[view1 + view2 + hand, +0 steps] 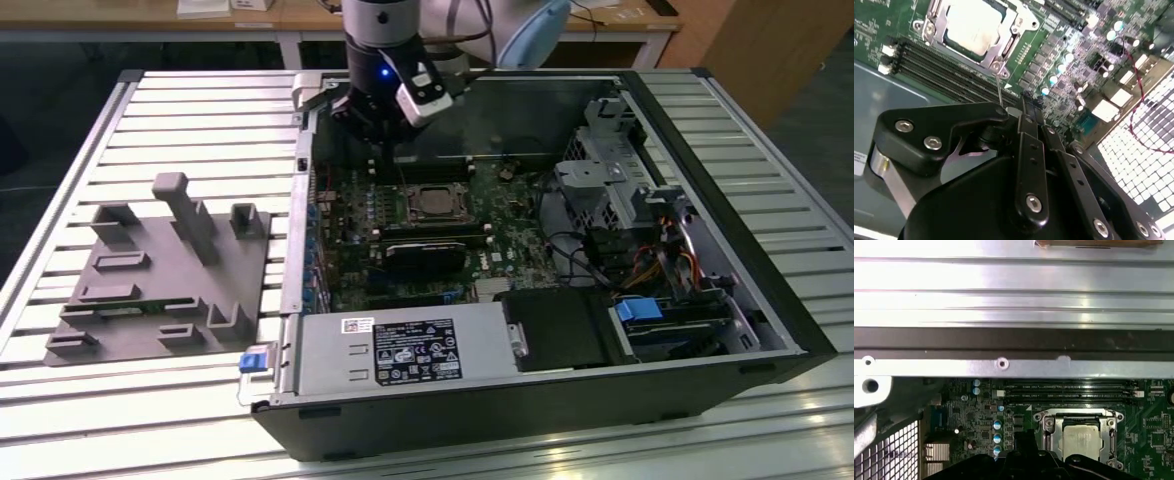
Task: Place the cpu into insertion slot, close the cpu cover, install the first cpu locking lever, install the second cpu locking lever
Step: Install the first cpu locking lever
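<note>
Silver cpu [974, 25], pincer [1026, 102] seemingly near its edge

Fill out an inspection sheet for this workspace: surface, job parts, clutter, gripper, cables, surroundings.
Surface: slatted metal table carrying an open computer case.
Job's things: cpu seated in the green board; silvery cover lies flat around it; a thin lever stands up from one corner.
Clutter: grey plastic holder on the table, at the exterior view's left of the case.
Gripper: gripper hangs over the board beside the cpu, its tip close to the lever; contact cannot be told.
Cables: coloured wires inside the case, at the exterior view's right.
Surroundings: wooden desk behind the table.
</note>
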`<control>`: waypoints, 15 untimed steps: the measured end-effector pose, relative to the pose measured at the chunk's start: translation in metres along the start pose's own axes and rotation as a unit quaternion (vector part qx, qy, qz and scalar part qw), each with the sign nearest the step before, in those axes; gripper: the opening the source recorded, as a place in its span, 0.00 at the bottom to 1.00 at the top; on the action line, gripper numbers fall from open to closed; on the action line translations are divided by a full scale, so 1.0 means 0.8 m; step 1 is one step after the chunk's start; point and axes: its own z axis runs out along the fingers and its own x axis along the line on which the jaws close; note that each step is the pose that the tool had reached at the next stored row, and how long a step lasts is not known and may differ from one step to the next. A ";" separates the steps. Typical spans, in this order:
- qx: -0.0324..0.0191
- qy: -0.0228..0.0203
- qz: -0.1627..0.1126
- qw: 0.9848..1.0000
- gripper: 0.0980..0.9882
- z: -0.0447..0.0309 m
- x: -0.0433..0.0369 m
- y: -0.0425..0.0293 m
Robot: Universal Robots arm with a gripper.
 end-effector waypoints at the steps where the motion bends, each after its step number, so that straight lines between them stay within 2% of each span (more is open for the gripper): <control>1: 0.000 0.000 0.000 1.000 0.01 0.0001 0.001 0.0015; 9: 0.000 0.000 -0.002 1.000 0.01 0.0011 -0.001 0.0090; 15: 0.000 0.000 -0.002 1.000 0.01 0.0020 -0.014 0.0099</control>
